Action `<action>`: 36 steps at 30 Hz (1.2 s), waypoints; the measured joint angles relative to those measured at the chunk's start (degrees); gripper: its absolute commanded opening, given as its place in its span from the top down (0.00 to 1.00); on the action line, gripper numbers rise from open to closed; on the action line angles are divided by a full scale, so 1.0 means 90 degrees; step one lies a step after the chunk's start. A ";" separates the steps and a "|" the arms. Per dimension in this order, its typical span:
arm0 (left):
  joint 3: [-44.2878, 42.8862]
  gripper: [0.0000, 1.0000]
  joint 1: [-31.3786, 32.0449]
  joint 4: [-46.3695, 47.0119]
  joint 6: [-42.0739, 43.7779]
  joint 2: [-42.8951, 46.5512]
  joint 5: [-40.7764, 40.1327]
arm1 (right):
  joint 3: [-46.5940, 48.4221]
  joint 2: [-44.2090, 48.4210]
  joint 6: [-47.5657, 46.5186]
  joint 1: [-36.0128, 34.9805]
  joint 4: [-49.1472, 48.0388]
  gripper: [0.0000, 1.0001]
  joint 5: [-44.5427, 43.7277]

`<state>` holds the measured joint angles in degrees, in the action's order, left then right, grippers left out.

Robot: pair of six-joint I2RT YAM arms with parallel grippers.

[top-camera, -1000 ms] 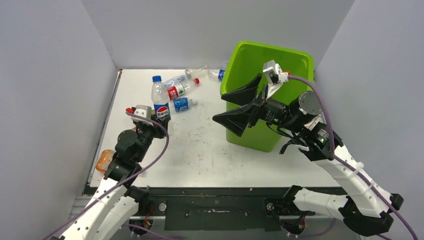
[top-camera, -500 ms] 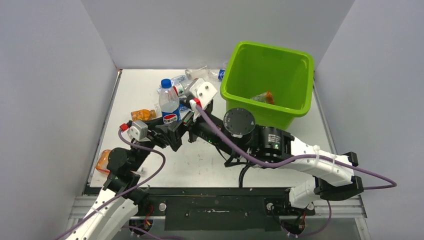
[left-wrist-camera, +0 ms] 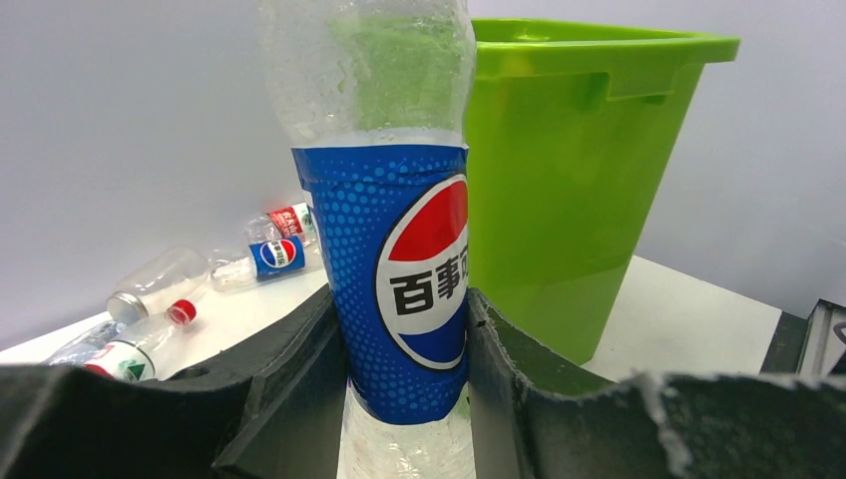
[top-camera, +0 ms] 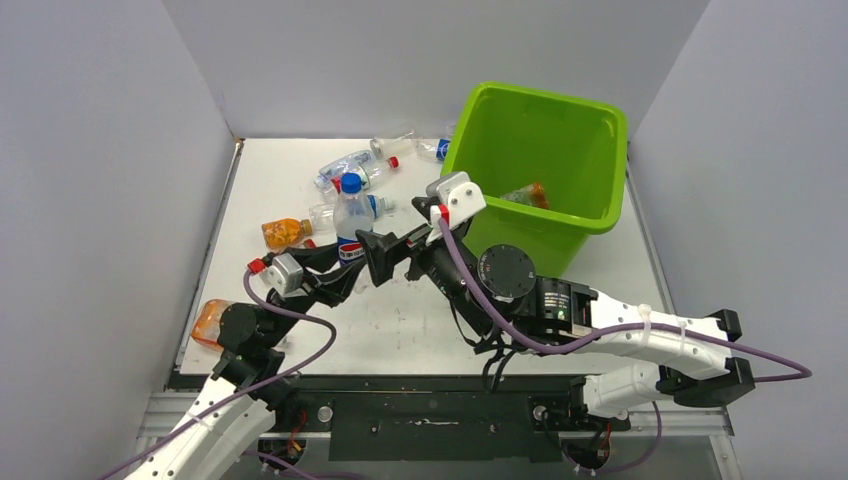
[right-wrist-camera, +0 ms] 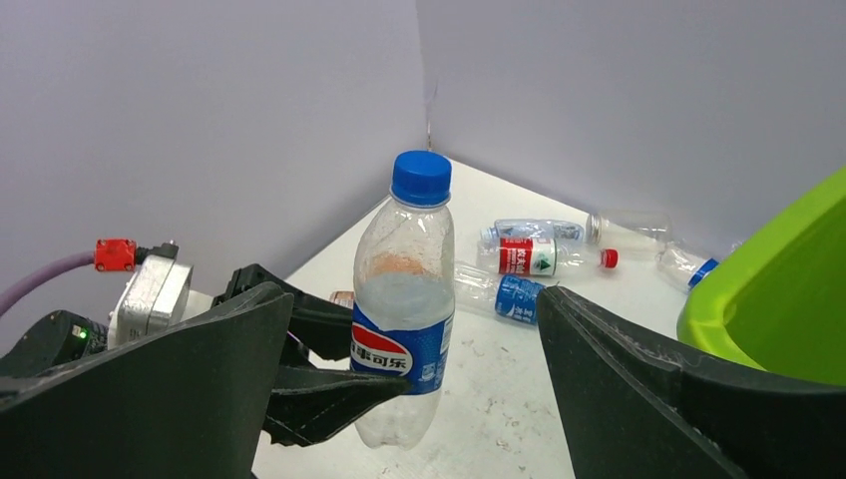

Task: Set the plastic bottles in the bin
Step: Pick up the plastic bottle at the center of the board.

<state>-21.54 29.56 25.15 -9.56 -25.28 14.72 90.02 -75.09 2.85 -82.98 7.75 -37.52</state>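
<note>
We see a Pepsi bottle [top-camera: 351, 212] held upright over the table. It is a slim clear plastic cylinder with a blue screw cap and a glossy blue wrap bearing the red, white and blue roundel. Its upper walls look misted on the inside.

The left gripper [top-camera: 340, 266] is clamped on it low down. Its matte black fingers [left-wrist-camera: 299, 379] press both sides of the label, so most of the bottle rises above the grip. The right gripper [top-camera: 400, 254] faces it from the bin side with its broad black jaws spread wide, holding nothing. In the right wrist view the bottle shows in the gap between them, and we cannot tell whether either finger touches it.

Just right of both grippers stands the bin [top-camera: 556, 100], smooth lime-green plastic, square, with a rolled rim and tapering walls. An orange bottle [top-camera: 527, 195] lies inside it.

Behind the held bottle, loose bottles [top-camera: 352, 166] lie on their sides toward the back of the white, scuffed table [top-camera: 420, 315]. They are clear, with red or blue labels. A second orange bottle [top-camera: 283, 232] lies to the left.
</note>
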 measured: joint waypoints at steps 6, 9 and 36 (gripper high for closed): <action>0.0175 0.80 0.0100 0.0223 0.0053 -0.0002 0.0170 | -0.0279 0.0117 0.0131 0.0007 -0.0350 0.03 -0.0238; 0.0177 0.80 0.0187 0.0262 0.0134 0.0000 0.0228 | -0.0386 0.0097 0.0228 0.0121 -0.0474 0.04 -0.0165; 0.0219 0.71 0.0724 0.0136 0.0602 0.0274 0.0226 | 0.0738 -0.1073 0.1532 0.1292 0.0459 0.95 0.1343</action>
<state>-19.57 36.07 26.37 -4.14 -22.81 16.75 96.66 -84.75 16.64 -71.35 11.88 -25.43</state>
